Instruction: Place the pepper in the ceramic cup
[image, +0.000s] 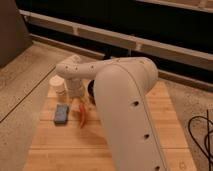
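Bulky, smooth rounded off-white plastic arm (125, 82), dotted with small dark screw holes (135, 104). Ends in pale two-finger gripper (78, 95) at nine o'clock of the big shell.

The pepper (82, 116) was red-orange against the pale honey planks of the worktop (50, 146). The ceramic cup (58, 86) was off-white, the small block (61, 114) a dull blue-grey and the pan (92, 90) nearly black. The arm (125, 100) was cream with a few dark dots. Its gripper (78, 98), equally pale, hung just above the pepper. The floor (22, 82) was speckled grey.
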